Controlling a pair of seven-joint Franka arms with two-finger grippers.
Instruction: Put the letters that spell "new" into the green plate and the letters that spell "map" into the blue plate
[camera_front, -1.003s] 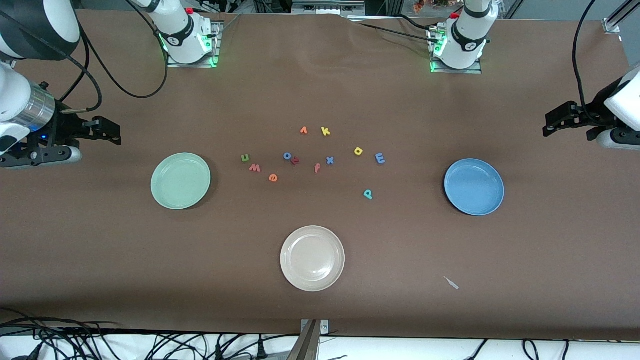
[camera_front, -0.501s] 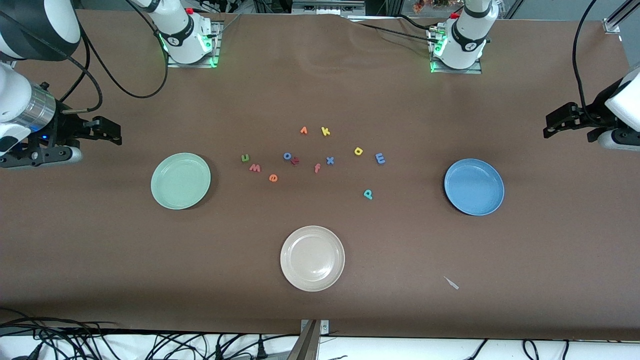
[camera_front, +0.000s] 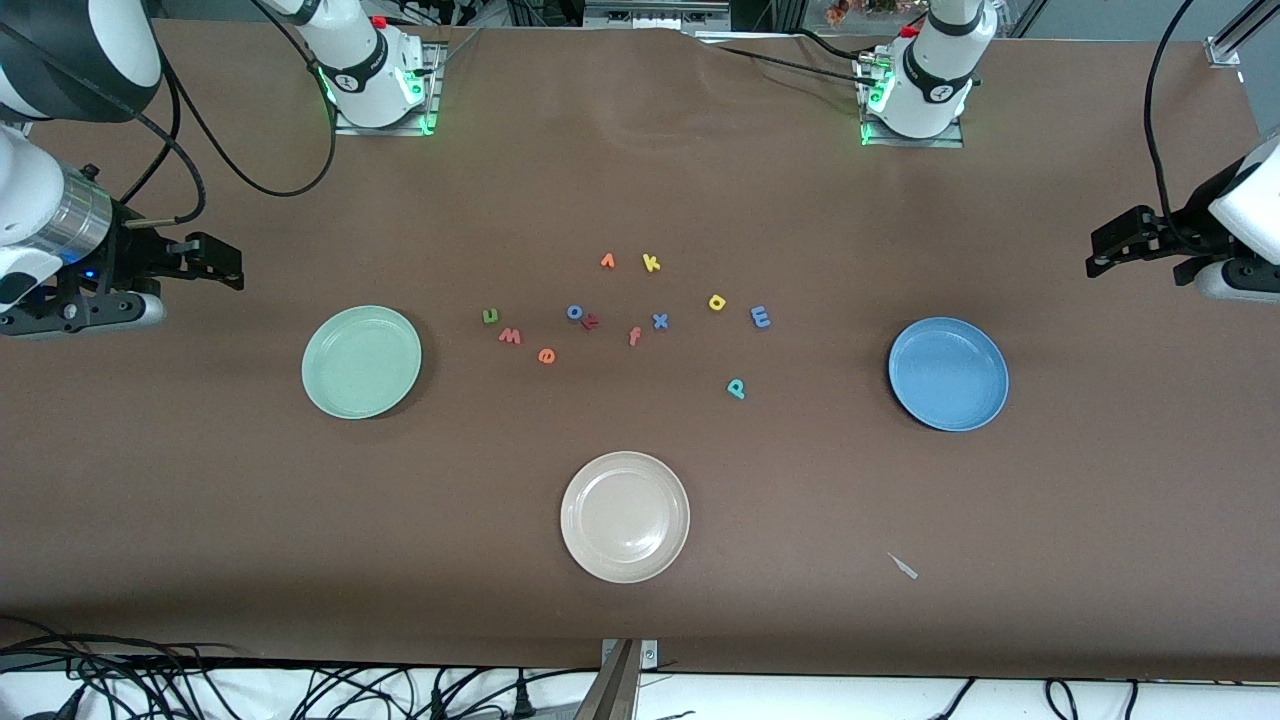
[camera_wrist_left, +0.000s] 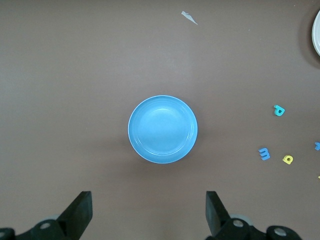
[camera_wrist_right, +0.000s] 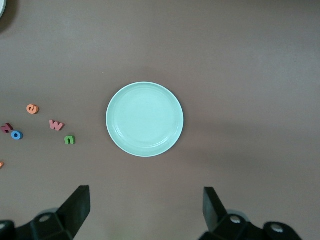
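The green plate (camera_front: 361, 361) (camera_wrist_right: 144, 119) lies empty toward the right arm's end, the blue plate (camera_front: 948, 373) (camera_wrist_left: 162, 129) empty toward the left arm's end. Between them lie the green n (camera_front: 491, 316) (camera_wrist_right: 70, 140), pink w (camera_front: 510, 336) (camera_wrist_right: 56, 125), orange e (camera_front: 546, 355) (camera_wrist_right: 32, 108), yellow a (camera_front: 717, 302) (camera_wrist_left: 288, 159), blue m (camera_front: 760, 317) (camera_wrist_left: 264, 154) and teal p (camera_front: 736, 388) (camera_wrist_left: 279, 110). My right gripper (camera_front: 218, 262) (camera_wrist_right: 146, 197) hangs open and empty high beside the green plate. My left gripper (camera_front: 1108, 248) (camera_wrist_left: 149, 200) hangs open and empty high beside the blue plate.
A beige plate (camera_front: 625, 516) sits nearest the front camera. Among the letters lie a blue o (camera_front: 575, 312), a dark red letter (camera_front: 591, 321), an orange f (camera_front: 634, 336), a blue x (camera_front: 660, 321), a yellow k (camera_front: 651, 263) and another orange letter (camera_front: 607, 261). A small scrap (camera_front: 903, 566) lies near the blue plate.
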